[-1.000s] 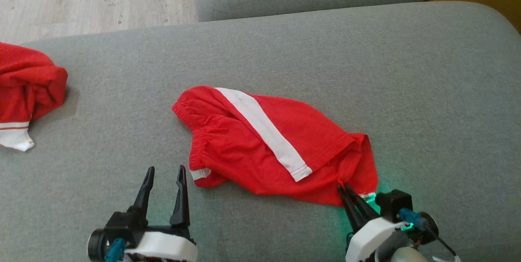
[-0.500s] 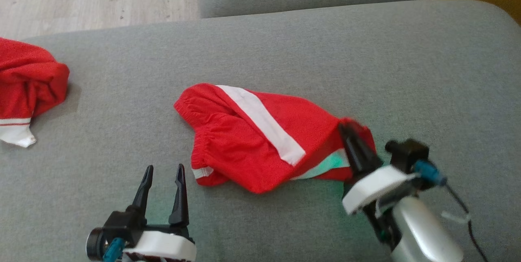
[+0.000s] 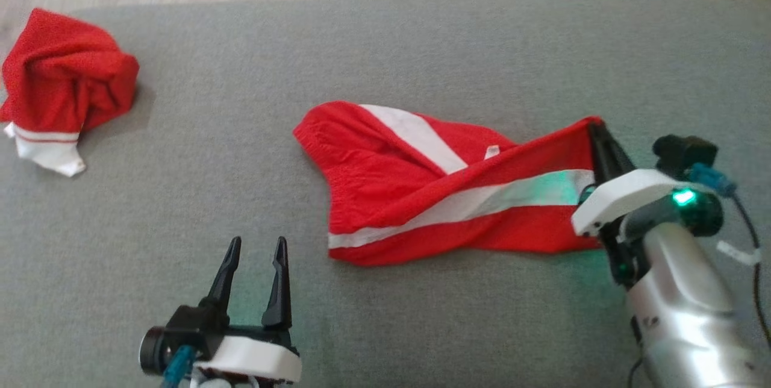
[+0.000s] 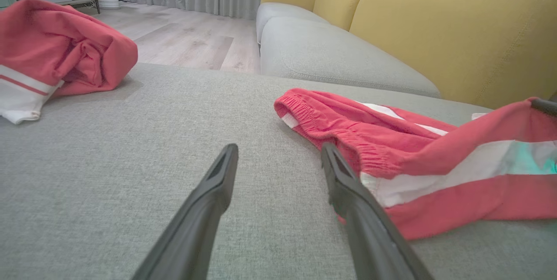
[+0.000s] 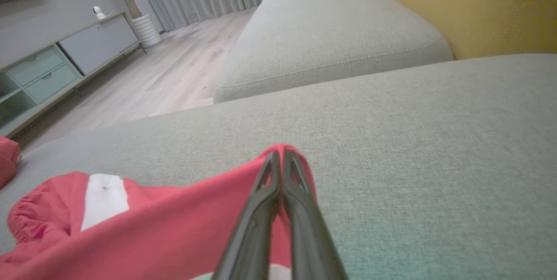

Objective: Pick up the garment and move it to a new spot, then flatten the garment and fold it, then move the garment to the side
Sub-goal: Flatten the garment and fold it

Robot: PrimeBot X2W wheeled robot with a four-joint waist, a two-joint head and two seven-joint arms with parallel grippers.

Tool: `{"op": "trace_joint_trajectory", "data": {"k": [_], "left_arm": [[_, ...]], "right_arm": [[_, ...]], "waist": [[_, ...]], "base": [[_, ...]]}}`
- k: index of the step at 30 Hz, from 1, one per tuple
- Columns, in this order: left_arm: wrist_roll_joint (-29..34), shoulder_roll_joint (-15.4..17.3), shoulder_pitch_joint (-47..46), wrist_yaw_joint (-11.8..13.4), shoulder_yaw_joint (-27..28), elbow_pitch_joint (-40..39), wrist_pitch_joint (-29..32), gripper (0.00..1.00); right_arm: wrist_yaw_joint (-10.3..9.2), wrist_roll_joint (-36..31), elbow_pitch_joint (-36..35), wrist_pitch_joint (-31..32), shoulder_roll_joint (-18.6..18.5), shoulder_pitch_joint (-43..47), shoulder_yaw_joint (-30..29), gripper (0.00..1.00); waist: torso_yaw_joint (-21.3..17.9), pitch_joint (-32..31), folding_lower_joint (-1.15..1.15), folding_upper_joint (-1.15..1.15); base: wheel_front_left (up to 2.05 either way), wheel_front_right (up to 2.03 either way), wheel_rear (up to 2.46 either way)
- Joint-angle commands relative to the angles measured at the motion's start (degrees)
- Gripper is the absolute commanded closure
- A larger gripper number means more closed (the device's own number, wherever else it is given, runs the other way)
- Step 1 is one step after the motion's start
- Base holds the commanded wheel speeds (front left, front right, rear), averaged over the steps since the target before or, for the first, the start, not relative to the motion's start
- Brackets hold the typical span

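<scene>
My right tool [image 3: 593,128] is pinched shut on a corner of the red white-striped shorts [image 3: 373,189], held above the grey sofa cushion [image 3: 421,50]. My left tool [image 3: 258,242] gapes empty; the crumpled red white-sleeved jersey [image 3: 66,81] lies far to its left.

no writing, number or brand can be read anywhere. the small white tag [image 3: 492,151] on the red cloth [image 3: 385,183] is too small to make out; the bunched garment [image 3: 66,75] shows no legible numerals.
</scene>
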Motion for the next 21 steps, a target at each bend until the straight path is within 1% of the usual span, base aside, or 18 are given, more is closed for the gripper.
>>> {"op": "trace_joint_trajectory", "data": {"k": [1,4,8,9,10,11,17,21], "left_arm": [[0.51,-0.14,-3.03,-0.5,1.28,-1.81,-0.7,0.0],[0.67,-0.24,-3.71,-0.65,1.02,-1.74,-0.7,0.0],[0.76,-0.38,-4.24,-0.68,0.81,-1.6,-0.7,0.0],[0.77,-0.4,-4.33,-0.73,0.76,-1.55,-0.7,0.0],[0.78,-0.42,-4.43,-0.8,0.71,-1.52,-0.7,0.0],[0.79,-0.45,-4.51,-0.89,0.65,-1.46,-0.7,0.0],[0.87,-0.55,-4.66,-1.21,0.03,-1.29,-0.7,0.0],[0.86,-0.6,-4.47,-1.09,-0.28,-1.51,-0.7,0.0]], "right_arm": [[0.44,-0.15,0.81,-0.87,-0.76,-3.72,0.02,1.0],[0.44,-0.65,5.05,-1.61,-1.91,-6.28,-1.33,1.0],[0.44,-0.89,9.42,-3.02,-2.71,-8.68,-1.63,1.0],[0.44,-0.92,10.38,-3.42,-2.86,-9.08,-1.57,0.66],[0.44,-0.91,11.26,-3.82,-2.92,-9.41,-1.41,0.24],[0.44,-1.0,11.99,-4.32,-2.95,-9.66,-1.22,0.0],[0.44,-0.68,14.2,-6.3,-2.56,-9.59,0.61,0.0],[0.44,-0.01,13.13,-7.63,-2.45,-8.17,2.66,0.0]], "waist": [[1.3,1.31,-0.01,0.0],[2.12,2.22,-0.01,0.0],[2.51,2.7,-0.01,0.0],[2.5,2.72,-0.01,0.0],[2.43,2.68,-0.01,0.0],[2.27,2.56,-0.01,0.0],[0.86,1.54,-0.01,0.0],[-0.72,0.56,-0.01,0.0]], "base": [[0.0,0.0,0.0],[0.0,0.0,0.0],[0.0,0.0,0.0],[0.0,0.0,0.0],[0.0,0.0,0.0],[0.0,0.0,0.0],[0.0,0.0,0.0],[0.0,0.0,0.0]]}}
